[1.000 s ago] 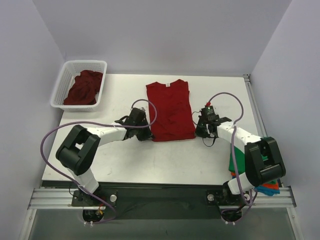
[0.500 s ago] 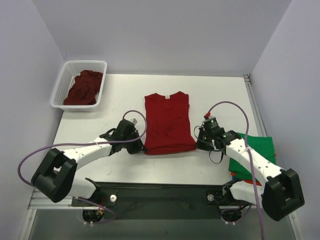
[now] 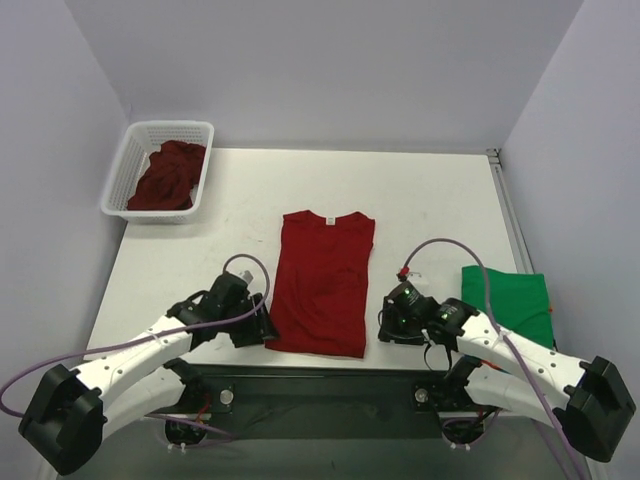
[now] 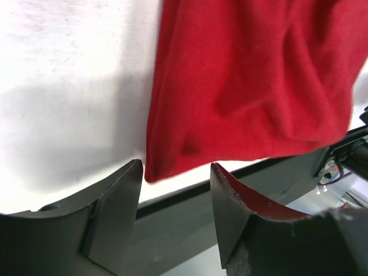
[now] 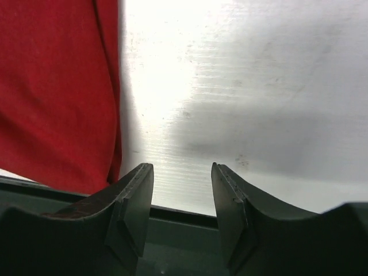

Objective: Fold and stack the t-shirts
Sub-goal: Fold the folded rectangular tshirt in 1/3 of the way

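Top view: red t-shirt (image 3: 322, 283), sleeves folded in, flat at centre, hem at near edge; green t-shirt (image 3: 505, 303) near right; dark red t-shirts (image 3: 168, 175) in far-left basket (image 3: 170, 125).
Left wrist: left gripper (image 4: 175, 172) jaws apart, hem corner between tips, unclamped.
Right wrist: right gripper (image 5: 182, 172) jaws apart over table (image 5: 241, 86), nothing grasped; shirt edge just left.

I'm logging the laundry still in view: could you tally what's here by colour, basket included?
White basket: 1
Dark red cloth heap inside it: 1 (how many shirts it holds cannot be told)
Red t-shirt, spread flat: 1
Green t-shirt, at the right: 1
Orange cloth, under the green t-shirt: 1
Blue cloth, under the green t-shirt: 1
Total: at least 6
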`<action>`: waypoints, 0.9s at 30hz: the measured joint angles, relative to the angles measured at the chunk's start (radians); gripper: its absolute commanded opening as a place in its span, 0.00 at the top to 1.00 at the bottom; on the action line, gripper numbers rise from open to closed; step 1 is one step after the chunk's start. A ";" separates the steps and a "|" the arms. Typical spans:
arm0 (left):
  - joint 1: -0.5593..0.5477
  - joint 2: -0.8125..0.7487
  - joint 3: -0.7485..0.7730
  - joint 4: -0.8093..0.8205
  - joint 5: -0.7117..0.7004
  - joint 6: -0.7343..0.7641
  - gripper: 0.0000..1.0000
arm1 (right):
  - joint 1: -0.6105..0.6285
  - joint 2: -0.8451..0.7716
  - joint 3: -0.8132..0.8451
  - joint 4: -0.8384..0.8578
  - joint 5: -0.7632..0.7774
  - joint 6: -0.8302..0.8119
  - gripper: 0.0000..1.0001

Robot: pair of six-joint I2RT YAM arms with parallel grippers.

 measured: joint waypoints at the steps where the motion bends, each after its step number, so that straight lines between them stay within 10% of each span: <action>1: 0.000 -0.018 0.017 -0.035 -0.010 0.003 0.38 | 0.000 -0.007 0.005 -0.013 0.013 0.001 0.55; 7: 0.032 -0.022 0.198 -0.129 -0.071 0.052 0.41 | -0.024 0.022 0.152 -0.054 0.074 -0.030 0.58; 27: 0.176 0.650 0.686 -0.027 -0.113 0.274 0.47 | -0.131 0.649 0.520 0.167 0.068 -0.199 0.55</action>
